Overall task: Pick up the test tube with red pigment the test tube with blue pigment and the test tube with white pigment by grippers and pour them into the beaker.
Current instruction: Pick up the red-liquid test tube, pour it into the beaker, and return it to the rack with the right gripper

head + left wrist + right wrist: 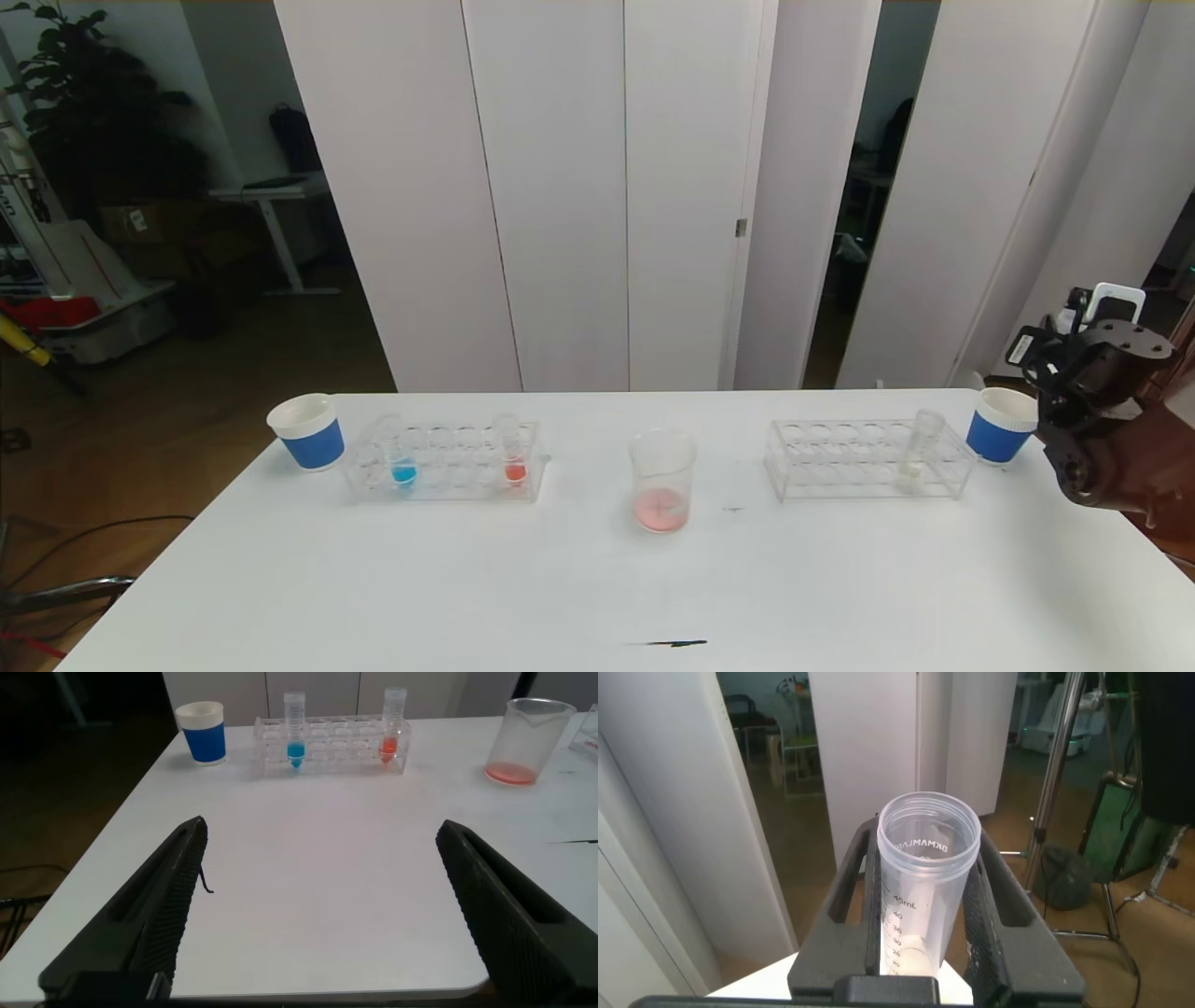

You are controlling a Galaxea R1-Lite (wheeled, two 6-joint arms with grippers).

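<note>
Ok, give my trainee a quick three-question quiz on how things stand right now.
1. True or false: the left claw is shut on a tube.
2. The liquid in the beaker is: A) blue B) pinkish red C) none at all.
3. What is the right claw holding?

Key: 1 false, it is open and empty over the table; 2 B; 3 a clear tube with a pale bit at its bottom.

A white table carries two blue-banded paper cups, two clear tube racks and, mid-frame, the beaker.
</note>
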